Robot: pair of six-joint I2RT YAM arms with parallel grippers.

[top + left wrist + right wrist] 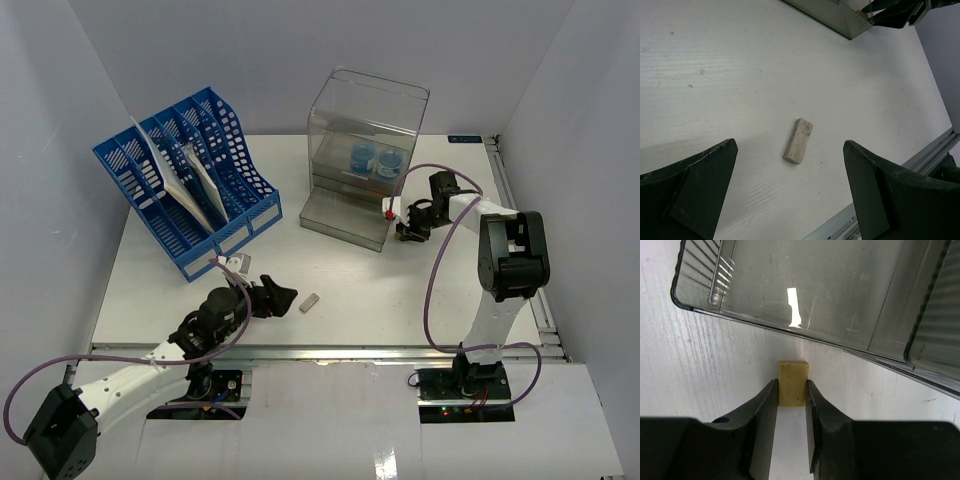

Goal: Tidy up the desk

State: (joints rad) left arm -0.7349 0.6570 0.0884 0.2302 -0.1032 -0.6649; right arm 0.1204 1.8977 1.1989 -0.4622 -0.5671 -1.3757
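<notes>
— Where does the desk (380,300) sit in all this?

— Flat and white under both arms, with pale walls round it and a metal rail along the near edge. The rack (190,180) is back left and the clear box (365,120) is back centre.

— What are the arms doing?

— The left gripper (283,300) is low near the front edge, jaws spread wide, holding nothing. A pale eraser (798,140) lies flat on the desk just ahead of it, touching neither finger.

— And the other?

— The right gripper (410,232) is at the box's right front corner. From above I can't see what it has, because its own body covers it. Its wrist camera shows the fingers clenched on a small yellowish block (793,382), one against each side.

— Is it lifted?

— I can't tell. The block's near end is hidden between the fingers. Just beyond it is the drawer (815,290), pulled out, with its right side cut off by the frame.

— Is there anything inside the box?

— Two blue things (375,158), blurred by the plastic, so I can't name them. The rack holds white sheets (205,185), partly hidden by its slotted dividers.
</notes>
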